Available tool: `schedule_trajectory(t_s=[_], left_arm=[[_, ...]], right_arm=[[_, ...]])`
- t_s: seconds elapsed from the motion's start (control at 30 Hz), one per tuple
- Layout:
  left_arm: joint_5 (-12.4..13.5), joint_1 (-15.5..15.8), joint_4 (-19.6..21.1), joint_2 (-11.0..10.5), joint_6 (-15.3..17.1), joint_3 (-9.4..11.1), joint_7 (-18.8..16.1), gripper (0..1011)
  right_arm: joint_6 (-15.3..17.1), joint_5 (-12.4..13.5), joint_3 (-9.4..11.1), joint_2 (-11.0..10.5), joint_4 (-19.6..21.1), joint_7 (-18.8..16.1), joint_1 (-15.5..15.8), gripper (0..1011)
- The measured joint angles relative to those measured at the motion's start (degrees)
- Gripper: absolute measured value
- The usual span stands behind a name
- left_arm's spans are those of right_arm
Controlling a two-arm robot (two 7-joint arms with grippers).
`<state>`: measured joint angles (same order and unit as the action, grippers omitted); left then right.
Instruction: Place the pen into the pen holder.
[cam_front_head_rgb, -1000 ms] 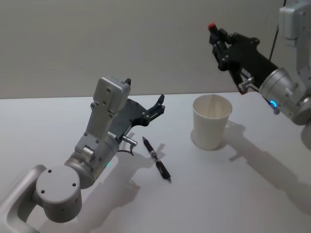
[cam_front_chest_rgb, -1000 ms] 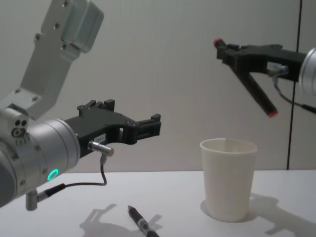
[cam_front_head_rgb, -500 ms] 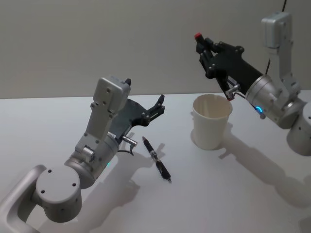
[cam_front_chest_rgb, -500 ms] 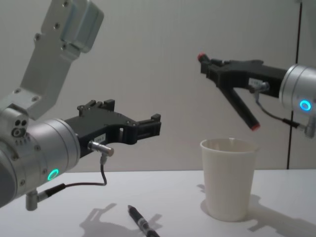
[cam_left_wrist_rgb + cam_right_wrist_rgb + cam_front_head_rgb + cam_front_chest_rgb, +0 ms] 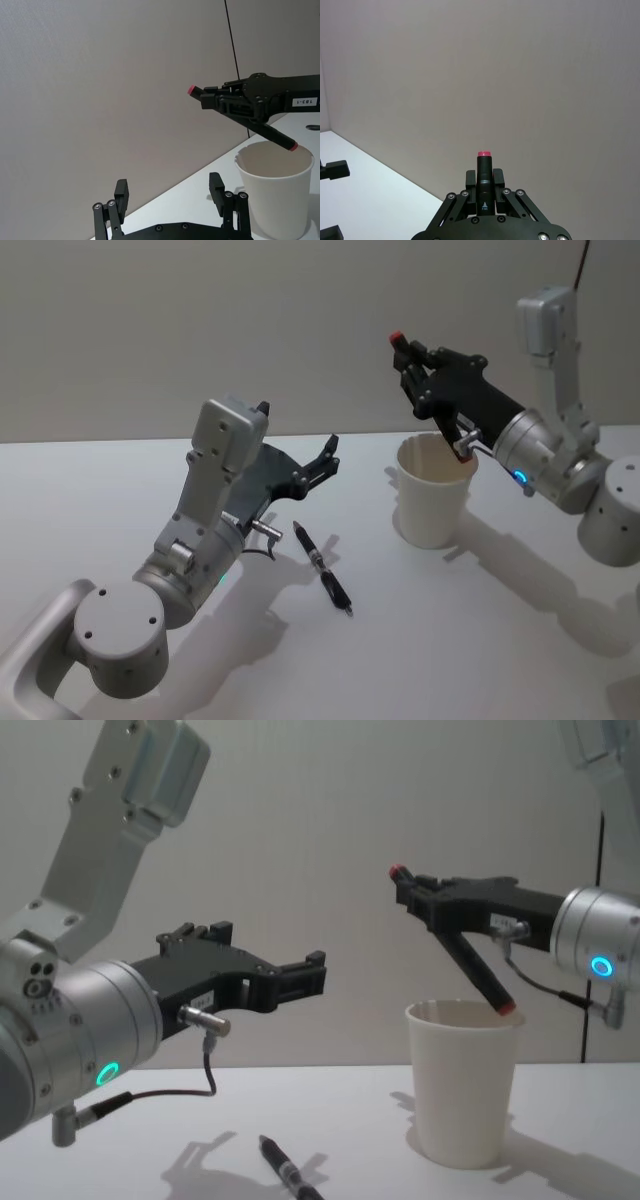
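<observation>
Compared with a second ago, the right end effector [image 5: 417,896] has come down and swung in from high on the right, and it now hangs over the pen holder [image 5: 462,1090]. Then the lower red tip of the pen [image 5: 478,975] was well above the cup; now it sits at rim level over the mouth. Whether the tip has dipped inside cannot be told. The right end effector's fingers are closed tight on the pen near its upper red end, and the pen slants down and away from them toward the cup. In the right wrist view the barrel stands clamped between the two fingers, its red cap sticking out past them. The pen holder stands upright on the counter [image 5: 520,640], right of centre, where it stood before. The left end effector [image 5: 169,190] has not moved: it hovers above the counter to the left of the cup with its fingers spread wide and nothing between them. A second pen [image 5: 322,568], black, lies flat on the counter just below and beside the left end effector. It is well apart from the cup and in the same spot as earlier.
</observation>
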<state>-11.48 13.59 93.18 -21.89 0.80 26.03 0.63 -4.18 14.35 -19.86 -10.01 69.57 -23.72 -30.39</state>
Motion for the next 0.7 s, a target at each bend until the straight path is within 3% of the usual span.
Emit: schedule_trajectory(t_s=[0.7], left_arm=[[0.0,0.0,0.0,0.0,0.0,0.0,0.0,1001]], right_arm=[[-0.6,0.7,-0.1,0.3,-3.3,-1.6,-0.5,191]])
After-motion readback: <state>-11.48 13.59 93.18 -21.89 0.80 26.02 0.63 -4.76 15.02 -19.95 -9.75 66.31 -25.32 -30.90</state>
